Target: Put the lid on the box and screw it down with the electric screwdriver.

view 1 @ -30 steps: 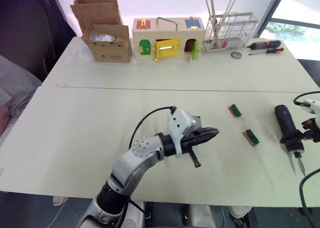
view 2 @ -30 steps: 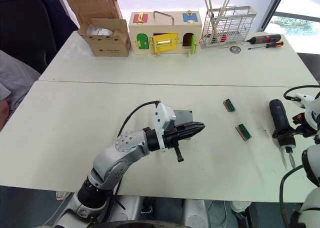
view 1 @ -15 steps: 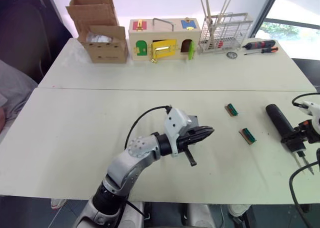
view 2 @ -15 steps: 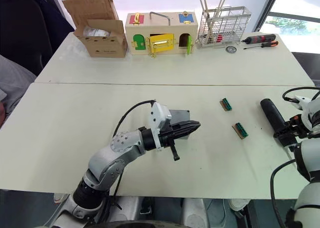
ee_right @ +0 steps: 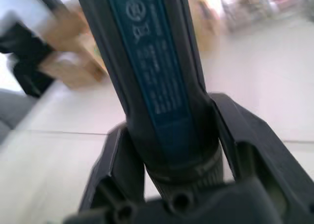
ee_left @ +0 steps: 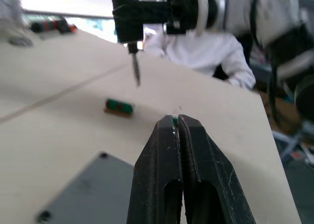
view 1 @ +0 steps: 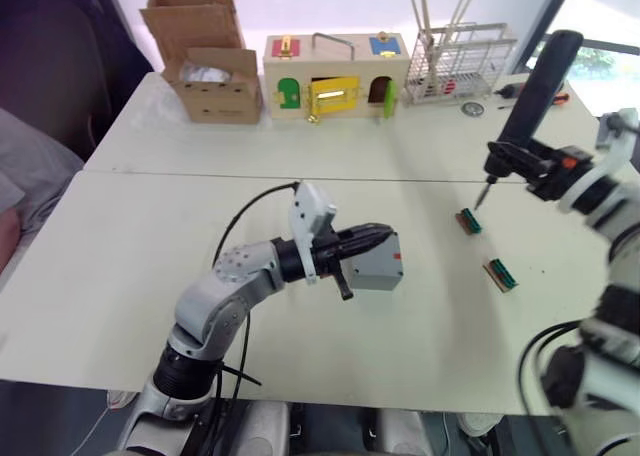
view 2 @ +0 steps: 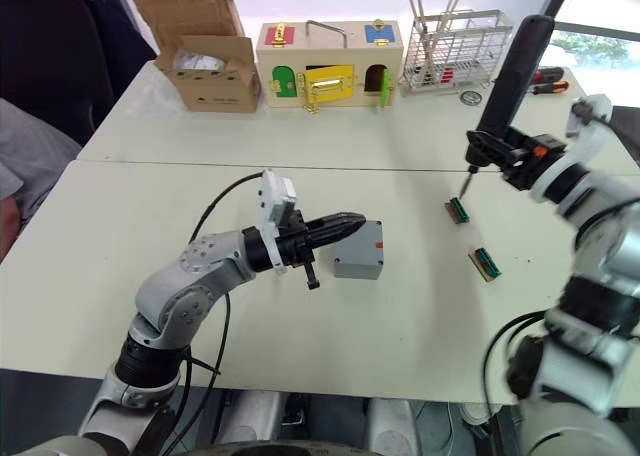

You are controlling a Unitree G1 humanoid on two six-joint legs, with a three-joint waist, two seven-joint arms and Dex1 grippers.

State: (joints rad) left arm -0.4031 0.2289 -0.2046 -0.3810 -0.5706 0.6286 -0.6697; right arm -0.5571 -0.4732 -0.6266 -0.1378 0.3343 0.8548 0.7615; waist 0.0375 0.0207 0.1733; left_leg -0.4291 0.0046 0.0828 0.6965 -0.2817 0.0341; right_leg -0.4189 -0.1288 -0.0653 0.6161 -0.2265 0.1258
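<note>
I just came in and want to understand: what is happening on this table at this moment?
A humanoid robot is closing a small grey box on the white table. Its left claw, fingers shut, moves in the air above the box's top, where the lid already lies. Its right claw holds the electric screwdriver raised, bit pointing down above a small green part, away from the box. No screwing has begun.

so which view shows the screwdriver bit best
The left wrist view: the electric screwdriver's bit hangs in profile above the table. The eye views show it far smaller; the right wrist view shows the body clamped in the right tool.
</note>
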